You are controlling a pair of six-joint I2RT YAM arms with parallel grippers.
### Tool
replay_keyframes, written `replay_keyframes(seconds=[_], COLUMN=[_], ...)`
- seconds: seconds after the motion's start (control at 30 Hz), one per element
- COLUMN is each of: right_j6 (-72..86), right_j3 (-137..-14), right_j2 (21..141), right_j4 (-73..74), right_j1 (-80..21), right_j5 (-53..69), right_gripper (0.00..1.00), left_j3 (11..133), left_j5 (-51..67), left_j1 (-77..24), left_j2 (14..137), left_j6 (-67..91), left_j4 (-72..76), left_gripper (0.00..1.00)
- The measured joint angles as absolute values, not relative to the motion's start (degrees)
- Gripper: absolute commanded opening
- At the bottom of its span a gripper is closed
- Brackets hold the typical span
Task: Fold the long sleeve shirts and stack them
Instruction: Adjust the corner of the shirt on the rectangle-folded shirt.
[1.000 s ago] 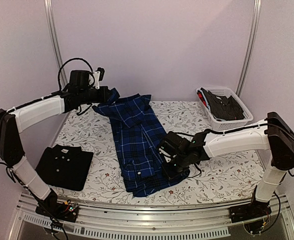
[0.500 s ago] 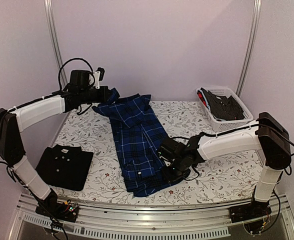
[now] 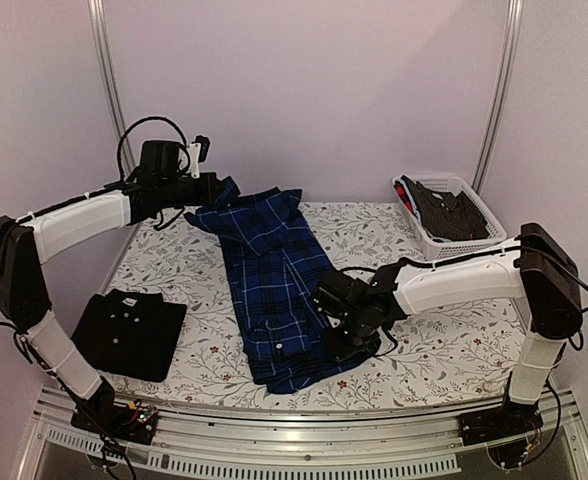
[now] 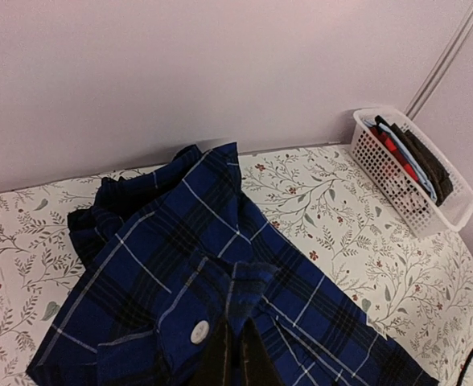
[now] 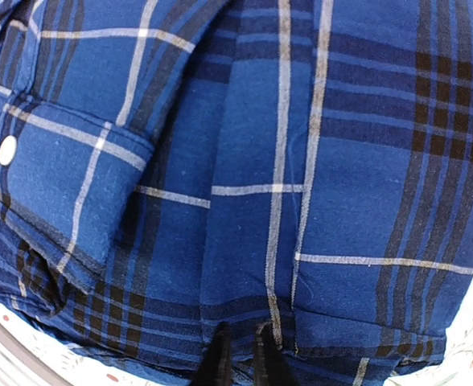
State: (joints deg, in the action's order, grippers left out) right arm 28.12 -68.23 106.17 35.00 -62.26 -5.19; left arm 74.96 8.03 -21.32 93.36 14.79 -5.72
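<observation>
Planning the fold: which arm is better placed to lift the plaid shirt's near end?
Right. The right gripper is at the near hem of the plaid shirt; left gripper holds its far end.

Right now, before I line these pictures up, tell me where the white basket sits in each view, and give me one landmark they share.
Top external: the white basket sits at the table's far right corner, right of the picture's centre.
Left wrist: the basket is at the upper right, near the wall.
Right wrist: not in it.
Shared landmark: the blue plaid shirt, mid-table from above, at the lower left for the left wrist, filling the right wrist view.
</observation>
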Motion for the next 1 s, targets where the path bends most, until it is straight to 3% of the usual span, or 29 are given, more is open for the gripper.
replay_keyframes(seconds=[0.07,0.23,0.57,0.8,1.0], right_j6=[27.99,27.42,27.24,27.64,27.88], right_j3=[-68.86,-69.38,-69.38,-69.36,-69.36], right_j2=[106.15,106.15,106.50,108.57,108.84], right_j4=[35.46,36.03,36.14,36.12,36.18], right_j1=[-62.26,-62.26,-63.13,-63.40,-63.51], right_j5=[-5.45,-5.26,-3.90,-3.92,-4.29], right_gripper=[0.03,0.17,0.22,0.21,0.11], left_j3=[74.98,75.09,75.66,75.72,75.75], left_j5=[8.16,8.36,8.62,8.84,9.06], left_j1=[-21.30,-21.30,-21.19,-21.19,-21.15], left_j2=[93.36,93.43,94.28,94.59,94.70], left_j6=[14.79,14.79,14.76,14.76,14.76], left_j4=[-5.72,-5.72,-5.69,-5.67,-5.67], left_gripper=[0.00,0.00,0.00,0.00,0.00])
